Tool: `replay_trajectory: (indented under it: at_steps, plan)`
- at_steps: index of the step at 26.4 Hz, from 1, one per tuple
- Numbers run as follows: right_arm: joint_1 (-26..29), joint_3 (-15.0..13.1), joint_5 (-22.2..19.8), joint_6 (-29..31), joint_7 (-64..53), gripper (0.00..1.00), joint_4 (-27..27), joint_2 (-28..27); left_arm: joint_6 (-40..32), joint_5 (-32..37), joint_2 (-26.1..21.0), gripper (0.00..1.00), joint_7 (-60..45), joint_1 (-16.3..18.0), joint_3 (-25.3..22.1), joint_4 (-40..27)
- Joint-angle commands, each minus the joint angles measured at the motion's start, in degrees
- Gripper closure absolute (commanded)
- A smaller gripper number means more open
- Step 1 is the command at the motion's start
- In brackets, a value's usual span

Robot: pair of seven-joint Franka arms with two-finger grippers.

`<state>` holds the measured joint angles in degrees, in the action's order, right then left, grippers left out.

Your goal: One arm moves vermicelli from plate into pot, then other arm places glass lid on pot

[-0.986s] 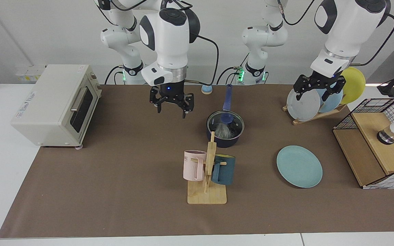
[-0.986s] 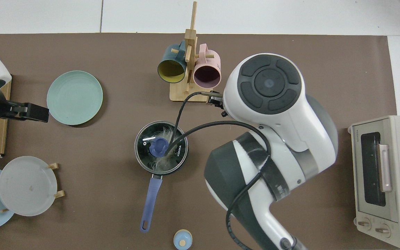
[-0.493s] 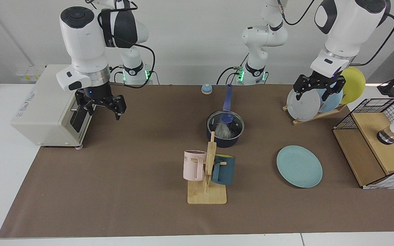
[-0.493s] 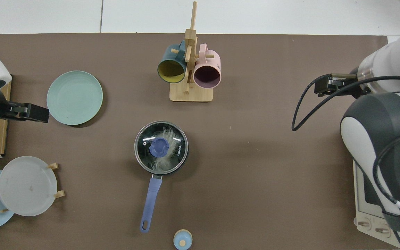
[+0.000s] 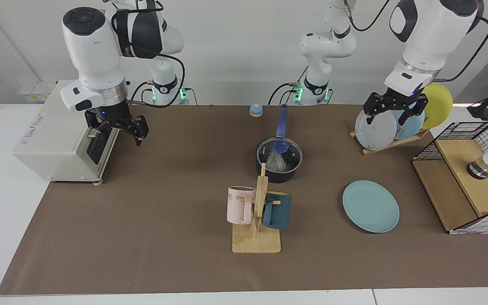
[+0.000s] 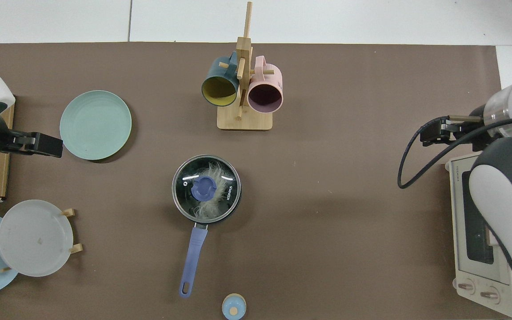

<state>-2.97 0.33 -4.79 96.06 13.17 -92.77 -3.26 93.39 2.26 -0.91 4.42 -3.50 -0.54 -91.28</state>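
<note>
While the brown mat (image 5: 142,220) covers most of the table, the toaster oven (image 5: 64,131) sits at its nine o'clock edge in the facing view. The right gripper (image 5: 117,127) hangs just in front of the oven door, fingers spread and empty. The left gripper (image 5: 394,111) hovers at two o'clock over the plate rack (image 5: 390,144), fingers also apart and holding nothing. The teal plate (image 5: 371,206) lies bare at four o'clock, well apart from the pot. The mug stand (image 5: 256,231) stands near the centre, at six o'clock from the pot (image 5: 278,163). The glass lid (image 6: 206,188) sits on the pot, its blue knob in the middle. The vermicelli (image 6: 209,205) shows through the glass, inside the pot.
</note>
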Motion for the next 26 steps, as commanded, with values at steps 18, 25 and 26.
replay_trajectory:
  at_steps: [18,25,26]
  plan:
    - [2.00,0.82,0.13,1.15,-3.59,0.00,-0.57,1.42,-0.93,-0.77,1.00,0.00,-0.03,-0.37,-0.26,-0.65]
    - [2.09,0.90,1.27,1.15,-3.59,0.00,-0.57,1.50,-1.02,-0.77,1.00,0.00,-0.03,-0.37,-0.26,-0.65]
    - [2.09,0.90,1.36,1.15,-3.59,0.00,-0.57,1.50,-1.11,-0.77,1.00,0.00,-0.03,-0.37,-0.26,-0.65]
